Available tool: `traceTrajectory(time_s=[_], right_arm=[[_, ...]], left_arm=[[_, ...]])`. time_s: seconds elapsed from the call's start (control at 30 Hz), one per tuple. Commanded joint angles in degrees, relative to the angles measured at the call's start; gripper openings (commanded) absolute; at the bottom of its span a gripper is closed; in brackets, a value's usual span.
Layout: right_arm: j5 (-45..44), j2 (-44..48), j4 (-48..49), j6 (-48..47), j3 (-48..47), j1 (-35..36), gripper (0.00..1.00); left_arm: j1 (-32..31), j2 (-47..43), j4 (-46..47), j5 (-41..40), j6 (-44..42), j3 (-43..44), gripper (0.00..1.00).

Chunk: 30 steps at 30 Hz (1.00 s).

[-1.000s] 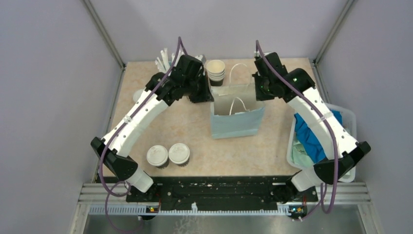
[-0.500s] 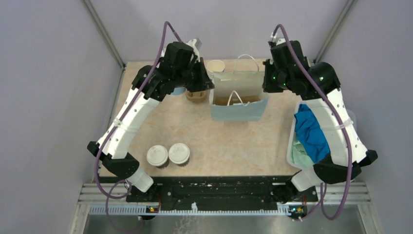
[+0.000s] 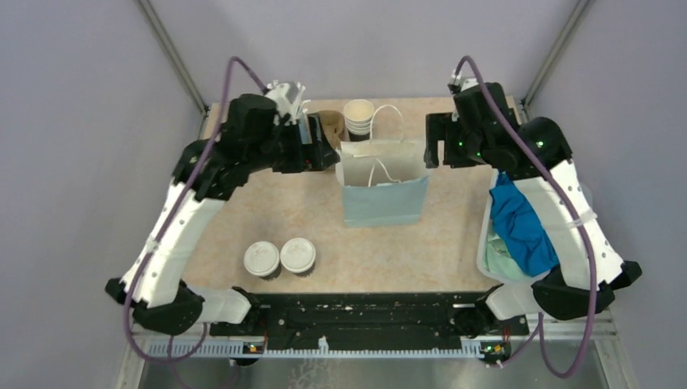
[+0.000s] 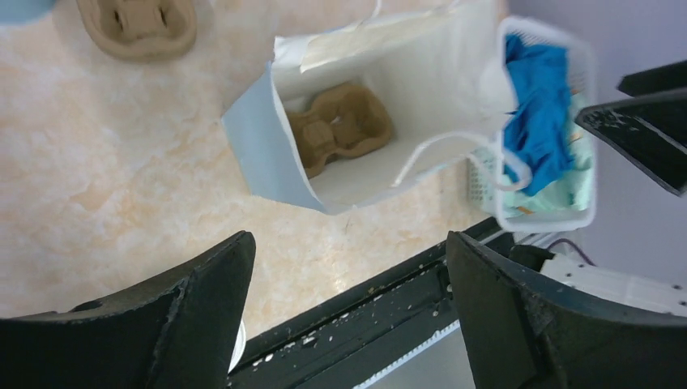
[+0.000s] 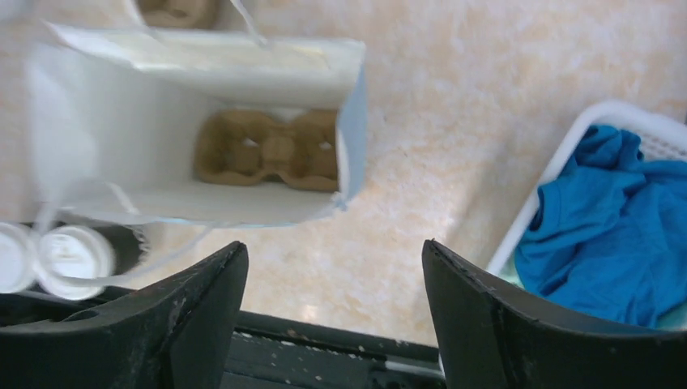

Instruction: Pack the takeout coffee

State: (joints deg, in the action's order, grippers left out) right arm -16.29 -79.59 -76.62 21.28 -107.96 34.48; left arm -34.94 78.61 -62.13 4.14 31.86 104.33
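While the left tool (image 4: 350,285) and right tool (image 5: 335,301) hang wide apart and empty beside the bag (image 3: 385,201), I'd guess those coffee cups (image 3: 298,257) are light and crushable, so pinch gently mid-wall.

We only caught the lidded cups (image 5: 71,254) blurry, one clipped by the right wrist view's left edge. The left wrist view cropped the spare carrier (image 4: 139,28) up top.

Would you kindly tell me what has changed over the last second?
The left gripper pulled away leftward from the paper bag; the right gripper rose beside it. Both are open, empty. The bag shifted slightly left. The two lidded cups stayed put.
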Motion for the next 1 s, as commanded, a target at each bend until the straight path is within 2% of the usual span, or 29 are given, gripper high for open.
traceTrajectory(time_s=[0.0, 0.13, 0.3, 0.43, 0.57, 0.67, 0.97], right_arm=[[3.7, 1.3, -3.0, 1.9, -10.6, 5.4, 0.81], [9.0, 1.7, 0.9, 6.2, -11.4, 15.7, 0.91], [8.5, -0.8, 13.6, 10.9, -0.1, 33.3, 0.93], [6.9, -8.2, 23.2, 12.6, 4.7, 40.5, 0.95], [0.0, -20.7, 20.7, 14.4, -0.1, 44.1, 0.97], [-3.1, -30.2, 16.6, 16.4, -6.9, 44.6, 0.98], [-3.7, -39.1, 17.9, 15.7, -10.9, 46.3, 0.99]], left_arm=[[-0.2, -10.6, 0.6, -3.3, -0.5, 2.3, 0.95], [-0.2, -19.2, 3.0, -6.4, 1.7, -1.6, 0.97], [-0.2, -29.4, 5.7, -9.9, 2.5, -5.0, 0.98], [-0.3, -36.1, 9.6, -9.0, 2.5, -7.9, 0.99], [-0.3, -41.8, 13.4, -7.1, 5.8, -10.4, 0.98], [-0.3, -42.5, 11.5, -5.0, 8.0, -8.5, 0.98], [-0.3, -42.4, 3.6, -6.1, 7.7, -2.4, 0.97]])
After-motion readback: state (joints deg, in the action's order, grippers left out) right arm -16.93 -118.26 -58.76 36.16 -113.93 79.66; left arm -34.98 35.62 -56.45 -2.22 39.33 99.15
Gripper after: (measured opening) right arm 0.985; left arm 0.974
